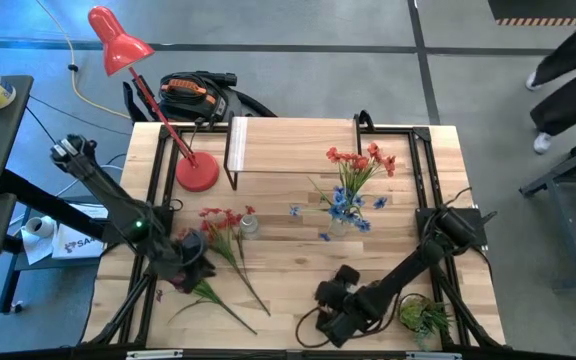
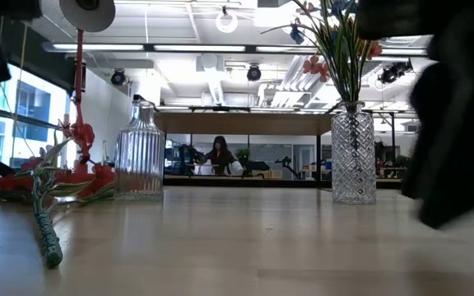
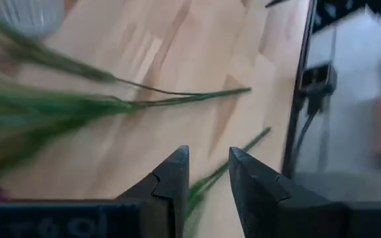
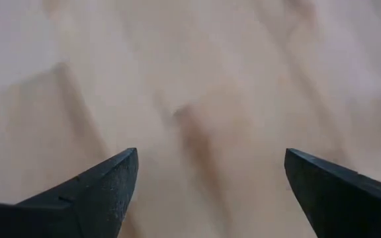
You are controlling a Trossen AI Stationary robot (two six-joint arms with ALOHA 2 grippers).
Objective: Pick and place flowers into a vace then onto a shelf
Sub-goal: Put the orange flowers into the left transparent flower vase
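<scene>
Loose flowers point(image 1: 220, 222) with red blossoms lie flat on the table's left half, their green stems point(image 1: 250, 290) running toward the near edge. My left gripper point(image 1: 193, 268) hovers over them. In the left wrist view it point(image 3: 208, 153) is narrowly open with one green stem point(image 3: 243, 151) running in between the fingers. A cut-glass vase point(image 1: 346, 222) right of centre holds red and blue flowers point(image 1: 360, 165). A small ribbed glass vase point(image 1: 249, 226) stands empty beside the loose blossoms. The shelf point(image 1: 293, 146) stands at the far edge. My right gripper point(image 1: 330, 305) moves wide open point(image 4: 210, 155) near the near edge. My left gripper comes down at a slant over the loose flowers, and a thin green stem point(image 3: 200, 188) runs between its fingers. The fingers point towards the stem. I cannot tell whether either finger touches it.
A red desk lamp point(image 1: 196, 172) stands on the table's far left. A small leafy green plant point(image 1: 424, 316) sits at the near right corner. Black frame rails point(image 1: 423, 160) edge the table. Bare wood lies between the two grippers.
</scene>
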